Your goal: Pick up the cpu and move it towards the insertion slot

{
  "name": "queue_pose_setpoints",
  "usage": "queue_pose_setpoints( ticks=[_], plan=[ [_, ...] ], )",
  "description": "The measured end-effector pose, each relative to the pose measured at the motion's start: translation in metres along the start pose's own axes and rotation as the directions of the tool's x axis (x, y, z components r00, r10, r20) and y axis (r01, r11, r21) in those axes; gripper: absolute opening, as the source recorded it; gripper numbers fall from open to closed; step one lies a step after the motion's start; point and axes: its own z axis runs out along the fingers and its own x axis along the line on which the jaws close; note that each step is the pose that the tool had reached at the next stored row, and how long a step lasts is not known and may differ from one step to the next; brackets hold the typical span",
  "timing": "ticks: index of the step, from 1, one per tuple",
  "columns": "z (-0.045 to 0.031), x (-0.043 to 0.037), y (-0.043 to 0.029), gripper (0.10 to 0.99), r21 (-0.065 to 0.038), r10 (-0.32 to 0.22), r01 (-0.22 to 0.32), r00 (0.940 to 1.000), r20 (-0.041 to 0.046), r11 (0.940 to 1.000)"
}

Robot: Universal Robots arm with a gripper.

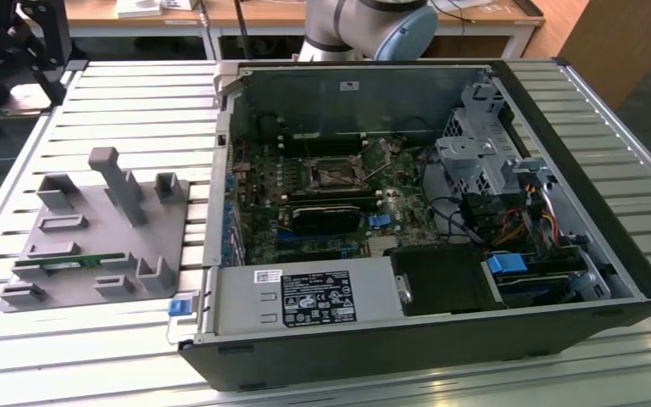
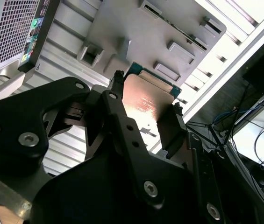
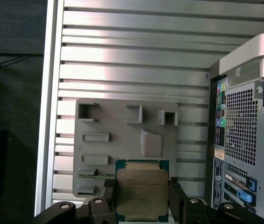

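The jaws are clamping the cpu (image 3: 142, 193) by two opposite edges, one black jaw pressing in on each side. Both wrist views are showing it, silver lid facing out with the thin green rim peeking round it.

Just beyond the chip, the grey fixture plate (image 3: 122, 135) is lying flat on the slatted metal counter (image 3: 136, 60). The chip is looking big against that plate, so I'm reading it as raised clear and hanging in the air, not sitting in a pocket. The computer case (image 3: 246, 116) is standing just beside the plate.

In the exterior view, the insertion slot (image 1: 334, 175) is sitting mid-board inside the open case, silvery frame round a dark centre. The plate is lying on the exterior view's left of the case, well apart from the slot, with a memory stick (image 1: 71, 264) resting in it.

So the pick-up is looking done, and the carry is the step in hand, hardly under way by my judgement. That carry is going to call for a firm pinch on those thin edges. The chip needs to stay level, pass cleanly over the case wall, and line up square with the frame.
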Motion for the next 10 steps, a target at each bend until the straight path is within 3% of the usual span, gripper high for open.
queue_pose_setpoints(
  ticks=[10],
  plan=[
    [0.0000, -0.0112, -0.0004, 0.537, 0.000, 0.000, 0.000, 1.0000, 0.0000, 1.0000]
  ],
)
